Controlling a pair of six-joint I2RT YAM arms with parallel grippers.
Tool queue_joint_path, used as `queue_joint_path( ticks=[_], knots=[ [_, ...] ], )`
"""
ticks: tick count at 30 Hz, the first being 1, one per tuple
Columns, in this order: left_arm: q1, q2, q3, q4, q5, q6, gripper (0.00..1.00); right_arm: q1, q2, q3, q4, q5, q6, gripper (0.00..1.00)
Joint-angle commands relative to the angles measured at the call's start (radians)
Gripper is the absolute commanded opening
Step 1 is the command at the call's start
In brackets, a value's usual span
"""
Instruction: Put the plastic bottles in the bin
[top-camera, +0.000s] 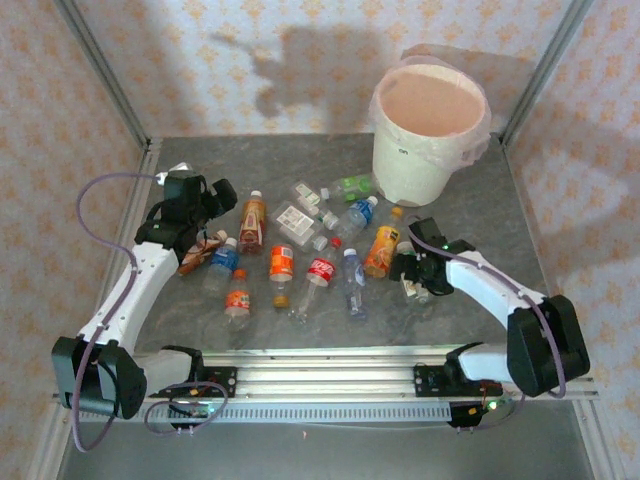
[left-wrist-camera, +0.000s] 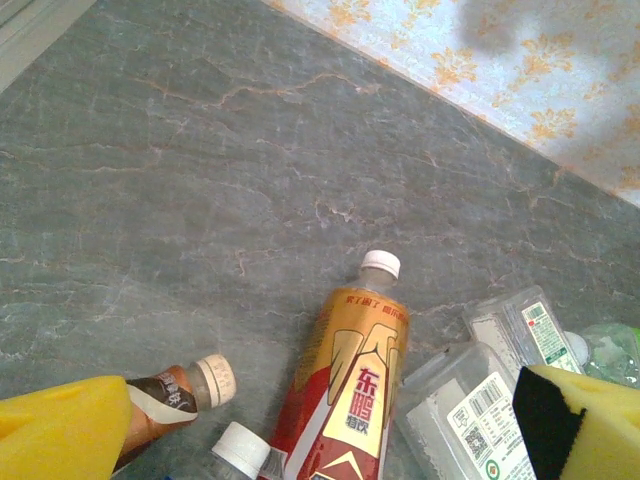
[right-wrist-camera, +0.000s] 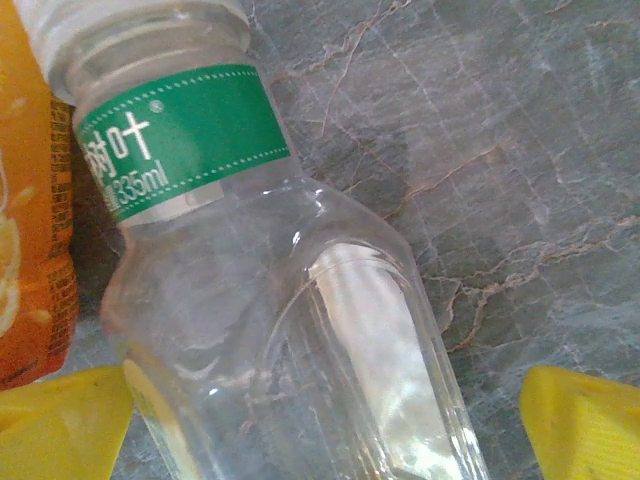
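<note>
Nearest the arm bases, the right gripper (right-wrist-camera: 320, 440) hangs low over the counter (right-wrist-camera: 520, 150). Its yellow-padded fingers (right-wrist-camera: 585, 425) are spread wide, one on each side of a clear bottle with a green label (right-wrist-camera: 260, 300). They grip nothing yet, and I cannot tell whether either pad touches the bottle. That bottle lies on its side, its shoulder just beside an orange juice bottle (right-wrist-camera: 30, 200). It looks empty, so I judge it light, thin-walled and slick: it would dent, and might squirt out, if pinched hard. The flat-sided body between the pads seems the best place to take it, across its width and not at the tapering neck.

Further out, the other plastic bottles (top-camera: 318, 272) lie scattered over the middle of the counter, most on their sides and several touching. The left gripper (left-wrist-camera: 320, 440) hovers above their left end. Its fingers (left-wrist-camera: 60, 430) are also wide apart and empty, over a gold-and-red bottle (left-wrist-camera: 350, 380) with a white cap. A brown bottle (left-wrist-camera: 165, 395) lies just beside it. The gold one's round, film-wrapped body may roll, so mid-body is the likely hold.

Farthest, at the back right, the bin (top-camera: 400, 165) stands upright, its bag-lined mouth open.
</note>
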Motion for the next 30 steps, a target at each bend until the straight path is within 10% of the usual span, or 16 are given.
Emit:
queue_joint_path(
  ticks=[1,30],
  knots=[
    [-0.010,0.001,0.034,-0.030,0.006,-0.006,1.00,0.002,0.016,-0.012,0.013,0.031,0.011,1.00],
    [-0.010,0.026,0.085,-0.100,-0.007,-0.020,1.00,0.002,-0.219,-0.040,0.089,0.153,0.183,0.51]
  ],
)
